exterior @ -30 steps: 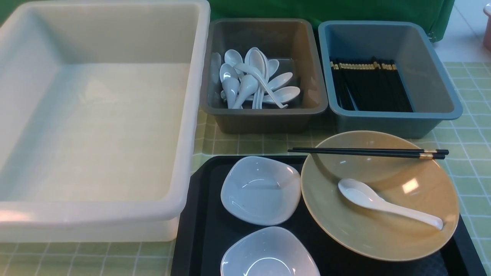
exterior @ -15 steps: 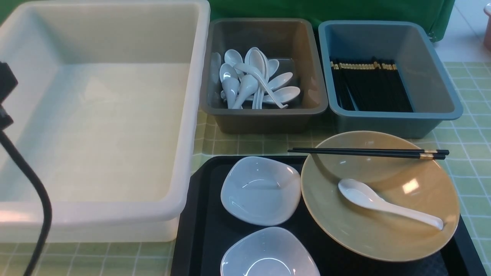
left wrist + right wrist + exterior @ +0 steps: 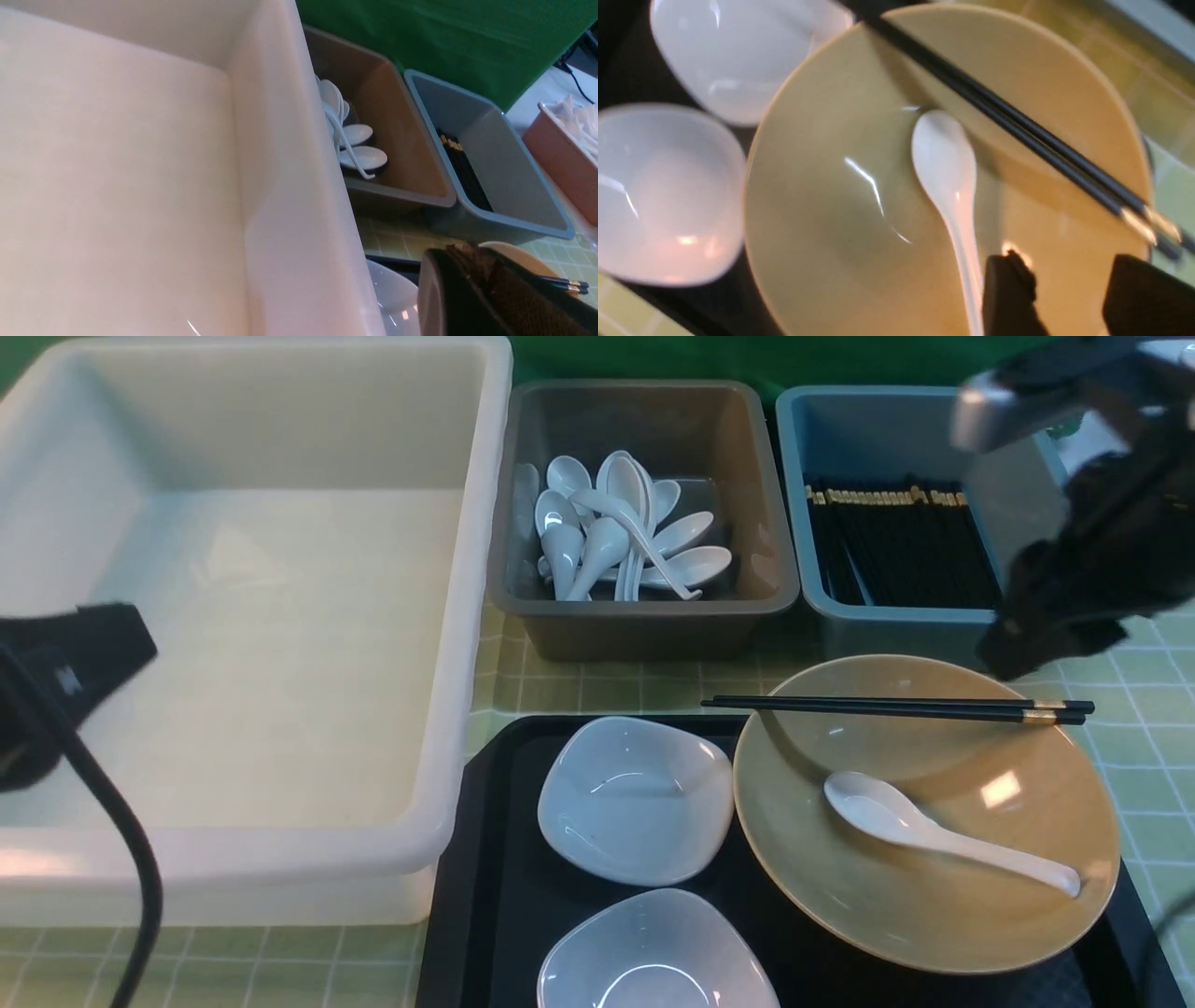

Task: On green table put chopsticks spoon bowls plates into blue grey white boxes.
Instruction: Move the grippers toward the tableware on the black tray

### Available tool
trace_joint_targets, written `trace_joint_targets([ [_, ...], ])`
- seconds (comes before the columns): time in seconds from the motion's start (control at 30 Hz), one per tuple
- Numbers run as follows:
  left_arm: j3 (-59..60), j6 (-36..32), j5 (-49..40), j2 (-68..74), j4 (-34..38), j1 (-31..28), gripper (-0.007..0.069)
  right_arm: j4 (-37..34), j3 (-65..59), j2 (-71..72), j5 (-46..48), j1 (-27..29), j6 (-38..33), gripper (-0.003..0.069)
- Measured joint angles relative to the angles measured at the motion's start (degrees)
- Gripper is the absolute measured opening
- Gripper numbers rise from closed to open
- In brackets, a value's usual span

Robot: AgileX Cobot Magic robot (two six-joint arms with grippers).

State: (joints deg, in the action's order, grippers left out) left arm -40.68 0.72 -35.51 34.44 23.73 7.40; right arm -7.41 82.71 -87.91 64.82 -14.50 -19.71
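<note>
right gripper (image 3: 1064,275) hangs over the tan bowl (image 3: 822,210), jaws apart and empty, left gripper (image 3: 462,266) pinched closed over the white box (image 3: 117,163)

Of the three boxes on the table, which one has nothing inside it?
The big white box on the left. The grey box in the middle holds spoons, and the blue box holds black chopsticks.

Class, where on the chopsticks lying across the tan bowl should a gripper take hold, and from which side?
Probably mid-span of the chopsticks, from above, jaws closing across the pair: they bridge the hollow of the tan bowl, leaving clearance beneath.
</note>
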Motion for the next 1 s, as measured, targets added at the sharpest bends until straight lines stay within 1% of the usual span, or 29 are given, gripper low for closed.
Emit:
trace_joint_targets([
  [0.03,0.0,0.0,-0.35,0.0,0.55,0.0,-0.0001,-0.03,0.91,-1.33,0.06,-0.26,-1.91,0.0334],
  [0.07,0.0,0.0,-0.68,0.0,1.44,0.0,-0.0001,0.03,1.75,-2.79,0.01,-0.68,-6.72,0.0353],
  [0.1,0.0,-0.07,-0.68,0.0,2.26,0.0,-0.0001,0.08,2.04,-3.67,0.01,-1.15,-9.91,0.037],
  [0.13,0.0,-0.08,-0.68,0.0,2.45,0.0,-0.0001,0.07,2.1,-3.93,0.01,-1.33,-9.91,0.0372],
  [0.17,0.0,-1.81,-0.48,0.27,4.06,0.07,-0.0001,0.18,2.28,-4.81,-0.13,-2.04,-14.17,0.04],
  [0.2,-0.05,-1.81,-0.48,0.38,4.06,0.15,-0.0001,0.18,2.35,-4.89,-0.19,-2.12,-14.57,0.0402],
  [0.27,-0.17,-6.36,0.27,2.04,6.0,1.65,-0.0001,0.26,2.46,-5.97,-1.61,-2.98,-18.72,0.0429],
  [0.37,-1.26,-11.08,-0.44,4.85,8.03,4.04,-0.0001,0.33,2.46,-7.05,-2.2,-3.24,-22.58,0.0439],
  [0.43,-3.09,-15.92,-2.05,7.74,10.04,5.93,-0.0001,0.59,2.46,-7.98,-2.33,-3.24,-25.32,0.0442],
  [0.53,-5.32,-21.41,-4.97,11.01,12.99,7.49,-0.0001,1.11,2.46,-9.26,-2.47,-3.24,-27.48,0.0443],
  [0.73,-6.19,-28.46,-5.36,14.1,20.84,8.02,-0.0001,1.32,2.46,-12.78,-3.47,-3.24,-29.64,0.0443],
  [1.0,-6.3,-32.85,-4.28,14.52,21.16,8.02,-0.0001,1.26,2.46,-13.48,-4.51,-3.24,-31.4,0.0443],
])
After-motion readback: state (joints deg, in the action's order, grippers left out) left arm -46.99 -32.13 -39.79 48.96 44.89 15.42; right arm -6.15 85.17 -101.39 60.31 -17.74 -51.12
